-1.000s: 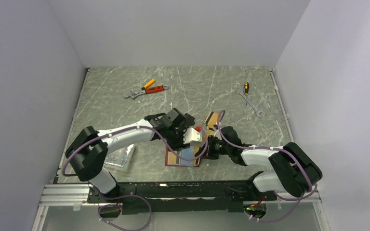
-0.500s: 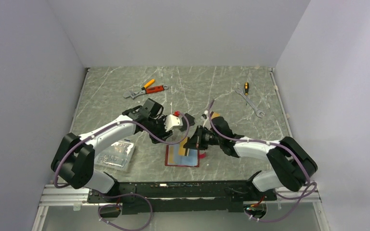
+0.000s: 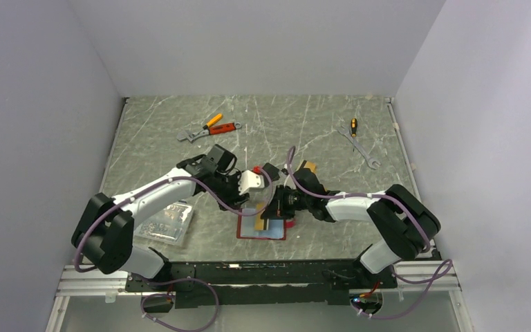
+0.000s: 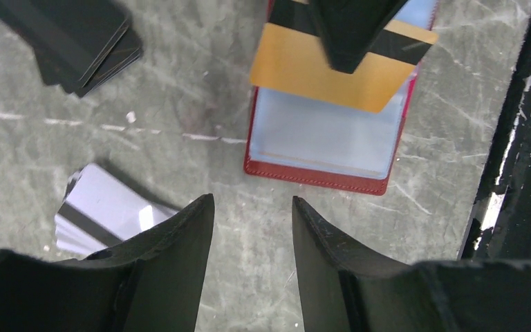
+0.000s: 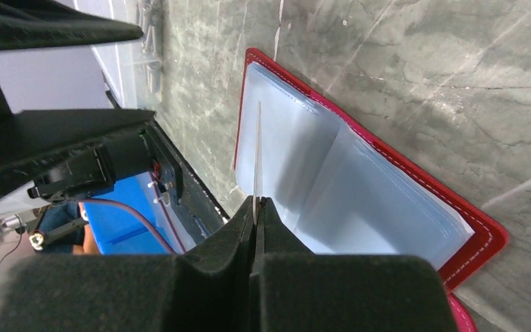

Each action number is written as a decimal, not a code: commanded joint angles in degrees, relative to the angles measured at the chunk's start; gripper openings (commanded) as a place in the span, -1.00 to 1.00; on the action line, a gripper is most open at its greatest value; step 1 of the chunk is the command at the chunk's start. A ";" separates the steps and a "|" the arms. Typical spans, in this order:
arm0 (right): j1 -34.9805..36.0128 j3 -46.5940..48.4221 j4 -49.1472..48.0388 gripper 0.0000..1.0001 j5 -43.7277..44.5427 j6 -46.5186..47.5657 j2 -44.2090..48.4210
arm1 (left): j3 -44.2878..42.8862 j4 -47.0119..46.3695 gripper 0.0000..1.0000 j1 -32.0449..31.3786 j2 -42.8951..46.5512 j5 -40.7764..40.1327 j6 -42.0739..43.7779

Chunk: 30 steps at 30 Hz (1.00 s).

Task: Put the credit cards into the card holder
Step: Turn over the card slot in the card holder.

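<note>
While the right claw (image 5: 256, 205) keeps its jaws closed tight on one edge of the orange-gold card (image 4: 318, 72), the card pokes out ahead of its fingertips over the open red card holder (image 4: 316, 178), which lies flat on the table directly beyond them. I cannot tell whether the card's free edge touches the bluish lining (image 5: 359, 207) yet.

The danger, as I judge it, is in the entry. The free edge does not clearly sit at a pocket mouth, so a push could bend the card against the lining. It could also skid the holder across the marbled table (image 4: 200, 90), since nothing pins the holder down.

The left claw (image 4: 252, 207) stands about half open and holds nothing. The holder's nearest edge lies just ahead of its tips, not between them, so it offers no bracing. A silver-white card (image 4: 107, 207) lies partly under its left finger, and a descent there could knock it.
</note>
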State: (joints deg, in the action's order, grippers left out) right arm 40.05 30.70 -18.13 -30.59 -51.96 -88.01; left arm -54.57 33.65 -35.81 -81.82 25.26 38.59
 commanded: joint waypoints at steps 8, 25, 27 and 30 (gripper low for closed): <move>-1.16 -4.46 -3.05 -1.00 -0.64 0.72 2.21 | 4.91 -4.72 -0.07 -5.87 -6.95 -3.56 7.48; -1.35 -6.26 -10.79 -1.00 -6.13 -1.09 -3.27 | 6.33 -7.09 -0.13 -8.68 -9.04 -6.82 6.31; -1.66 -5.85 -12.09 -1.00 -7.81 -1.19 -4.84 | 6.63 -7.19 -0.14 -8.75 -8.98 -6.96 6.55; -2.62 -5.54 -13.23 -1.00 -10.07 -1.22 -6.65 | 6.97 -7.32 -0.15 -8.78 -8.83 -7.29 6.69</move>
State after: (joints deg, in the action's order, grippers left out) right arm 38.39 24.05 -26.59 -37.21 -53.30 -92.38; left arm -48.53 28.91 -43.99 -89.65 18.09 44.34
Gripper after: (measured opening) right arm 0.009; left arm 0.432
